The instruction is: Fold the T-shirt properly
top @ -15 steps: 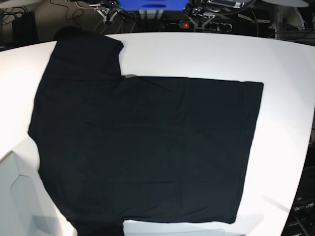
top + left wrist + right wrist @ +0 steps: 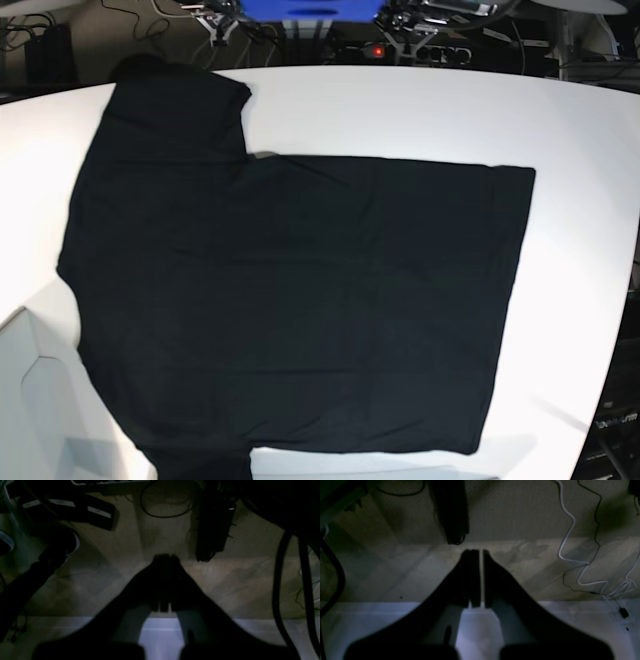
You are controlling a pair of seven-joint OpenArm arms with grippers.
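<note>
- Overhead, the white table [image 2: 400,110] fills almost the whole base view, its far edge curving from the left side across to the right.
- Spread flat on it lies the T-shirt [image 2: 300,300], plain black on the side that shows, covering the left and middle of the table; one sleeve reaches up to the far left edge and another runs off the near edge at lower left.
- Its straight hem faces right, with bare white table beyond it.
- Behind the table, from left to right, sit dark cables [image 2: 130,15], a blue panel [image 2: 300,12] and dark equipment with a small red light [image 2: 377,49].
- Both arms appear in the base view, small and only in part, beyond the table's far edge.
- From the right wrist view, the right gripper [image 2: 480,555] hangs over a beige carpeted floor [image 2: 520,510], fingers drawn together with only a thin slit between them and nothing held; white and black wires [image 2: 572,555] trail at the right.
- From the left wrist view, the left gripper [image 2: 166,557] has its fingers pressed together, holding nothing, above the same dim floor with black boxes [image 2: 215,525] and thick cables [image 2: 280,585].
</note>
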